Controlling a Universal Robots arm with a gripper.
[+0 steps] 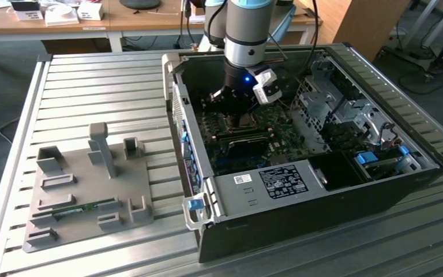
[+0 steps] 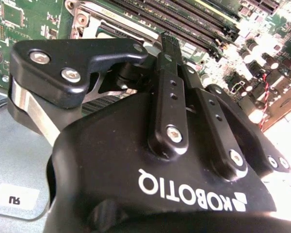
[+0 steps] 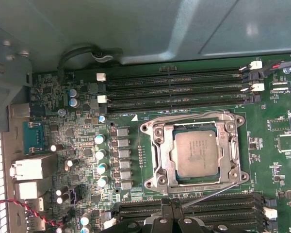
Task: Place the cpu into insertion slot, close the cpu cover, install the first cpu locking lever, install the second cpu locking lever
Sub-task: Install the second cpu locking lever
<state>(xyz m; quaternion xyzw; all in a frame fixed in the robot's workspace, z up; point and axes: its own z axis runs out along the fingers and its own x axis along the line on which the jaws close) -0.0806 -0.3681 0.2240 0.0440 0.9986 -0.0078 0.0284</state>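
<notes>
Arm plunges vertically into the case — fingers (image 2: 169, 43) clenched together, empty — beside the cpu (image 3: 196, 154).

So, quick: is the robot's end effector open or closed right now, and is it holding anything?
End effector: closed, nothing visibly held, poised just beside the seated cpu.

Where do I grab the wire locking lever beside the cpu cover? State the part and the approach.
Probably take the locking lever by its bare straight shaft, coming from above on the side where the gripper sits. The thin rod slants away from the cpu cover, so it stands clear there.
</notes>
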